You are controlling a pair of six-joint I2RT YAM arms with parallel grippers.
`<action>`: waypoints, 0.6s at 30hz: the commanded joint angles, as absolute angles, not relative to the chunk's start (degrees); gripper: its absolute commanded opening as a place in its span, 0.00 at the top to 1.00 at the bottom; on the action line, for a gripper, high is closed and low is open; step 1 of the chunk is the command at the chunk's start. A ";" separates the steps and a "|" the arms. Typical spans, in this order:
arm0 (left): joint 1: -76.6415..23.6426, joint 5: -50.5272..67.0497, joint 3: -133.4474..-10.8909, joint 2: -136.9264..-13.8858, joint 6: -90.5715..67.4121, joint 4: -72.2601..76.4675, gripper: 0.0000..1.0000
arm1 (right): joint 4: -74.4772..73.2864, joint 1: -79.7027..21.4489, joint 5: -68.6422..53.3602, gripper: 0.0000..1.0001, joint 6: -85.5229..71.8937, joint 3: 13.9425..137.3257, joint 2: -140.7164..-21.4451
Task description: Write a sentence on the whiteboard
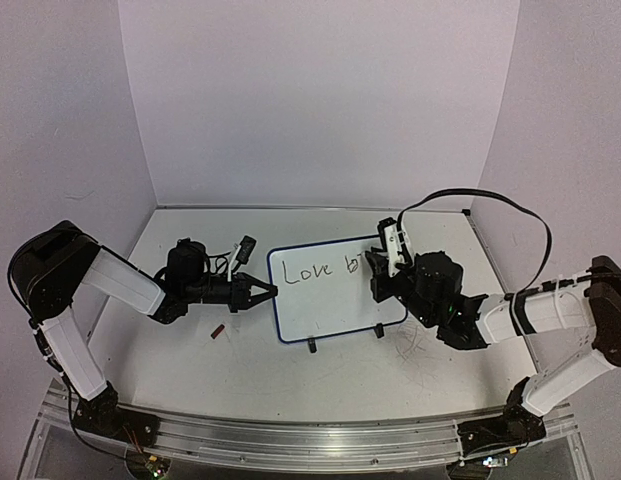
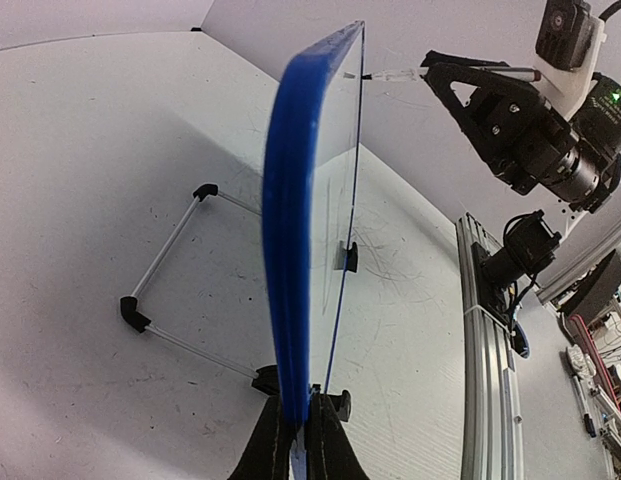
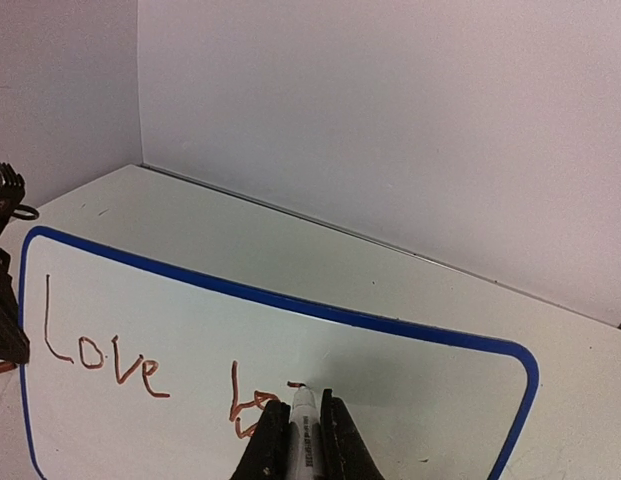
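Observation:
The whiteboard (image 1: 330, 285) stands tilted on two small black feet in the middle of the table. It carries the sentence (image 1: 315, 269), which now reads "Love b" with a short fresh stroke; the lettering shows dark red in the right wrist view (image 3: 100, 355). My left gripper (image 1: 262, 294) is shut on the board's left blue rim (image 2: 290, 260). My right gripper (image 1: 382, 268) is shut on a white marker (image 3: 303, 425), whose tip touches the board just right of the "b". The marker also shows in the left wrist view (image 2: 395, 75).
A small red marker cap (image 1: 217, 331) lies on the table left of the board. A wire stand (image 2: 165, 290) props the board from behind. White walls close in the back and sides. A metal rail (image 1: 310, 435) runs along the near edge.

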State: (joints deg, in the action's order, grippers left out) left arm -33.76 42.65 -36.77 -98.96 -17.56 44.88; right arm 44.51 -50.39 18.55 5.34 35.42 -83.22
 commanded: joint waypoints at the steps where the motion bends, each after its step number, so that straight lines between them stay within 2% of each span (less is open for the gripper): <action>1: -33.31 40.17 -38.51 -97.34 -15.10 42.73 1.00 | 47.85 -50.17 14.68 1.00 4.89 33.12 -77.89; 18: -33.31 40.08 -38.63 -97.08 -14.85 42.44 1.00 | 46.14 -50.07 18.20 1.00 4.43 35.27 -82.03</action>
